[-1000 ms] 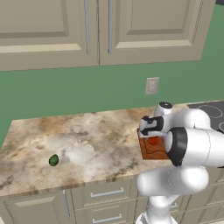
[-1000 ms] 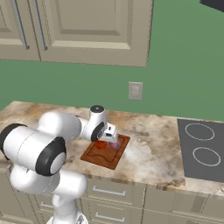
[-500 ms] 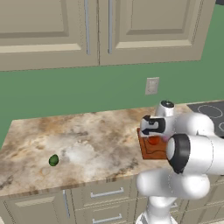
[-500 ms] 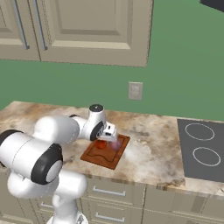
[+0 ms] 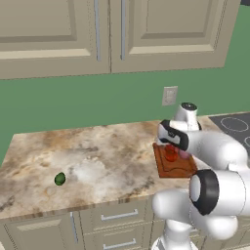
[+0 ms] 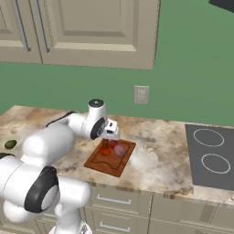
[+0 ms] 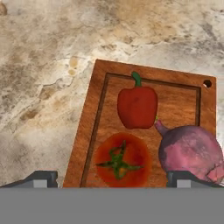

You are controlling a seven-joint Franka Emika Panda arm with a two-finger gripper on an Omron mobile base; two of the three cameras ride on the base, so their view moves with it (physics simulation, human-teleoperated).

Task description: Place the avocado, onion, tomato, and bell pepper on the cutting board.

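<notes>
Reddish-brown wood: the board (image 7: 146, 131) lies on the marbled desk (image 5: 97, 161), centre-right in the left base view, centre-left in the right base view.
On board: pepper (image 7: 137, 106) mid-frame in the hand view, tomato (image 7: 119, 160) below it, onion (image 7: 190, 151) at lower right. All three rest inside the rim groove, close together; onion and pepper look to touch at the onion's neck.
Outstanding: avocado (image 5: 59, 179), lower left of the left base view, alone on the desk and well apart from the board; also at the left edge of the right base view.
Hand: (image 7: 111, 178) released, fingers spread wide with nothing between them, poised just over the tomato and onion.
Handling, judged: the avocado is small and light, firm-skinned but smooth and egg-shaped, so likely to roll or squirt out of a pinch.
Hold point, judged: across its short axis at the widest girth, fingers square to the long axis.
Risk, judged: free space on the board is tight; setting it down may nudge the round items.
</notes>
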